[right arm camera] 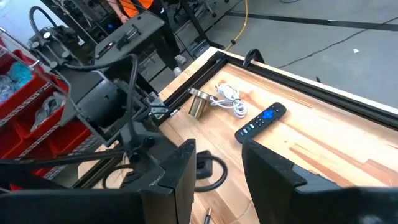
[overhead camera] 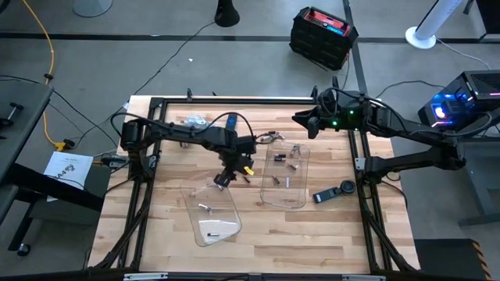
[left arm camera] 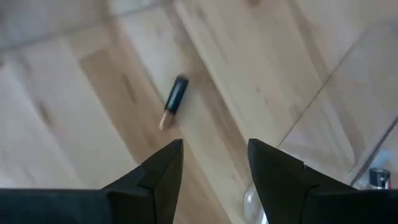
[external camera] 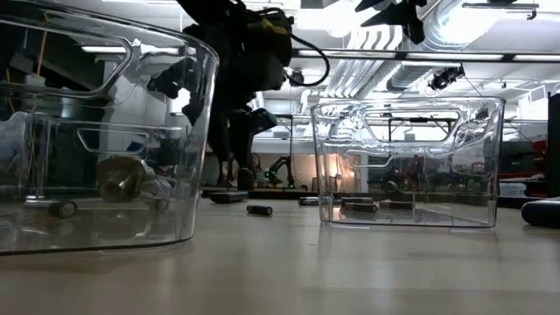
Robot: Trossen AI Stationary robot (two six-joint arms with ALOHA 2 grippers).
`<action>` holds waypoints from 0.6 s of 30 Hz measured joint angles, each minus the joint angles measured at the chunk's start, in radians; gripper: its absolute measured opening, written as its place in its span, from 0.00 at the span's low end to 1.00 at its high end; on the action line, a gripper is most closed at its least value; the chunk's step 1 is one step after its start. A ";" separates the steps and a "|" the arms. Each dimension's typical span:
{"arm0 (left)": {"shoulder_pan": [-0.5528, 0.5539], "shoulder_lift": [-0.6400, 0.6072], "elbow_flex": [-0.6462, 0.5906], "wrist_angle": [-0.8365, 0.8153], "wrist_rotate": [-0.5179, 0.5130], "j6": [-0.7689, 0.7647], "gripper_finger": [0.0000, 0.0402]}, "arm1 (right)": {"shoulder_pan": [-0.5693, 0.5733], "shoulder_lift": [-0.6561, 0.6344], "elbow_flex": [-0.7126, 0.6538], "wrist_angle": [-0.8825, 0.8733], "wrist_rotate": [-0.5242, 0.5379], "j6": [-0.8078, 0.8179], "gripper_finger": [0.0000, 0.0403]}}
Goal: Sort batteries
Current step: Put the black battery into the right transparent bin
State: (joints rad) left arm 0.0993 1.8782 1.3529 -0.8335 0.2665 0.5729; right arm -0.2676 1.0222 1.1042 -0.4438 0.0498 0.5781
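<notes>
My left gripper (overhead camera: 222, 181) (left arm camera: 214, 146) hovers open over the wood between the two clear trays, fingers pointing down. A dark battery with a coppery end (left arm camera: 173, 101) lies on the table just ahead of its fingertips, untouched. The near-left tray (overhead camera: 211, 222) holds two batteries (overhead camera: 205, 208). The right tray (overhead camera: 301, 187) holds several batteries (overhead camera: 279, 158). My right gripper (overhead camera: 299, 119) (right arm camera: 217, 149) waits open, raised above the table's far edge.
A dark remote (overhead camera: 334, 193) lies right of the right tray. Another remote (overhead camera: 232, 121) (right arm camera: 261, 121), a silvery cup (right arm camera: 199, 102) and a white cable (right arm camera: 229, 99) sit near the far edge. Bare wood lies along the near edge (overhead camera: 312, 242).
</notes>
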 joint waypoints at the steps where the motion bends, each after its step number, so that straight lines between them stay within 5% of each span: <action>1: -0.007 0.000 0.000 0.017 -0.004 0.012 0.42 | 0.000 0.000 0.000 0.000 0.000 0.000 0.31; 7: -0.022 0.000 0.000 0.193 -0.074 0.017 0.42 | 0.000 0.000 0.000 0.000 -0.001 0.007 0.31; 14: -0.017 0.034 0.001 0.214 -0.174 0.090 0.42 | 0.000 0.000 0.000 0.000 -0.002 0.008 0.31; 18: 0.009 0.065 0.001 0.250 -0.131 -0.013 0.42 | 0.000 0.000 0.000 0.000 -0.002 0.008 0.31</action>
State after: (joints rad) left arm 0.1085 1.9428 1.3537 -0.5835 0.1352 0.5601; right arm -0.2676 1.0218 1.1042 -0.4438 0.0479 0.5865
